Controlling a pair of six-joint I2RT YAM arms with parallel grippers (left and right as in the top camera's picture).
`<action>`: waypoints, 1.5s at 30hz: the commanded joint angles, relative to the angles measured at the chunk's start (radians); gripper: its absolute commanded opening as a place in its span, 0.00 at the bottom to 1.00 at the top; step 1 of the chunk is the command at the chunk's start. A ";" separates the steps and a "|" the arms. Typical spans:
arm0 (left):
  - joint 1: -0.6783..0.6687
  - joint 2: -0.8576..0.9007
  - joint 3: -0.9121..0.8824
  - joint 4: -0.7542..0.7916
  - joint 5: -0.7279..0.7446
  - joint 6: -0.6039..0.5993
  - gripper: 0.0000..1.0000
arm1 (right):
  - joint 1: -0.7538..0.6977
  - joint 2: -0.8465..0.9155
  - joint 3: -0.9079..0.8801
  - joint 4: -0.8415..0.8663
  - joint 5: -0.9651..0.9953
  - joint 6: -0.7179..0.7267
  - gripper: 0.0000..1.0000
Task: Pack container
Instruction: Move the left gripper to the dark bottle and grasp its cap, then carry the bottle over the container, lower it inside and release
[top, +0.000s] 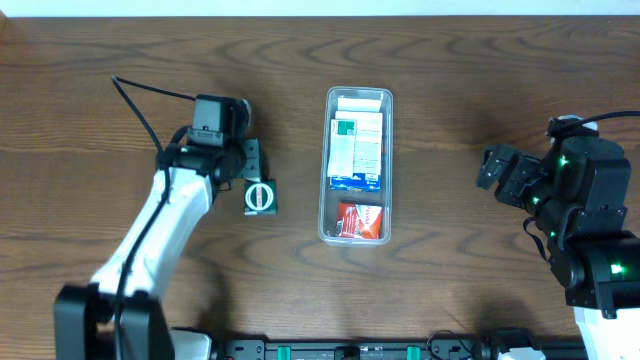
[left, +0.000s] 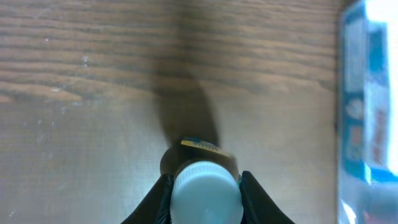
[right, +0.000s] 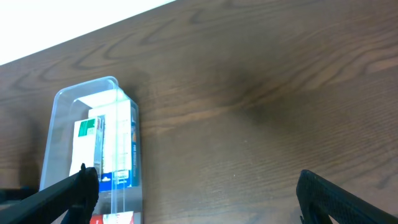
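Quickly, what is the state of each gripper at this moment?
Left gripper: closed on a small white-capped bottle.
Right gripper: open, nothing between its fingers.

I saw a wood-grain surface (top: 450, 80) with a slightly glossy finish. The container (top: 391, 160) was clear, glossy plastic, and its boxes (top: 356, 150) were printed card. The bottle (left: 205, 193) wore a smooth white plastic cap.

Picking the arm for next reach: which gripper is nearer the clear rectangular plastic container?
Left. The left gripper, shut on a white-capped bottle, sits just off the clear plastic container's left long side; the open right gripper hangs farther off its right side.
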 joint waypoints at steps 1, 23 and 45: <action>-0.064 -0.111 0.080 -0.043 -0.080 0.011 0.06 | -0.009 -0.001 0.005 -0.001 0.010 -0.002 0.99; -0.617 -0.211 0.110 -0.103 -0.350 -0.517 0.06 | -0.009 -0.001 0.005 -0.001 0.010 -0.002 0.99; -0.672 0.105 0.110 0.068 -0.393 -0.648 0.06 | -0.009 -0.001 0.005 -0.001 0.010 -0.002 0.99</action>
